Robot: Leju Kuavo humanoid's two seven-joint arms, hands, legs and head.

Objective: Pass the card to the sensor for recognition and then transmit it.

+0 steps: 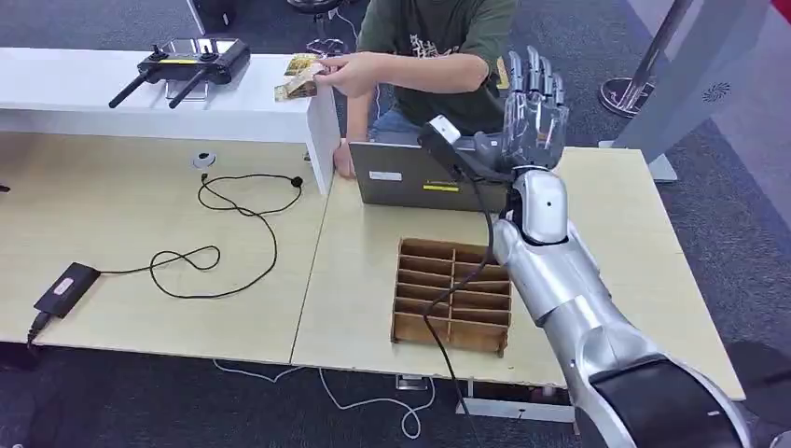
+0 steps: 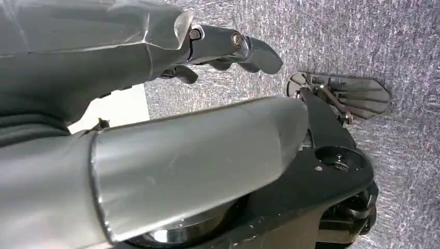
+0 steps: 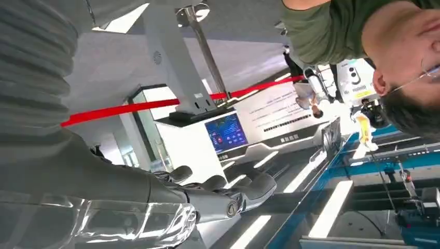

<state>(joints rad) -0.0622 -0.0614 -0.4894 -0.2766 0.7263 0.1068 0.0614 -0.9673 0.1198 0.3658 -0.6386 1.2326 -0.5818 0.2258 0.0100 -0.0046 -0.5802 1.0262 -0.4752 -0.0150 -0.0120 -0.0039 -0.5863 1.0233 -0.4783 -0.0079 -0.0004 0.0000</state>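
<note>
The right hand [image 1: 534,101] is raised, fingers spread, holding nothing; the card [image 1: 300,82], in a person's hand [image 1: 347,73], lies well to its left, over the white shelf [image 1: 140,93].

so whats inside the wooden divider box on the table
The wooden divider box shows bare compartments. A black cable drapes across it, and the right arm covers its far right edge.

Silver right arm [image 1: 569,289], black elbow cuff, translucent grey right hand [image 1: 532,107], black cable, possibly camera-fed
</note>
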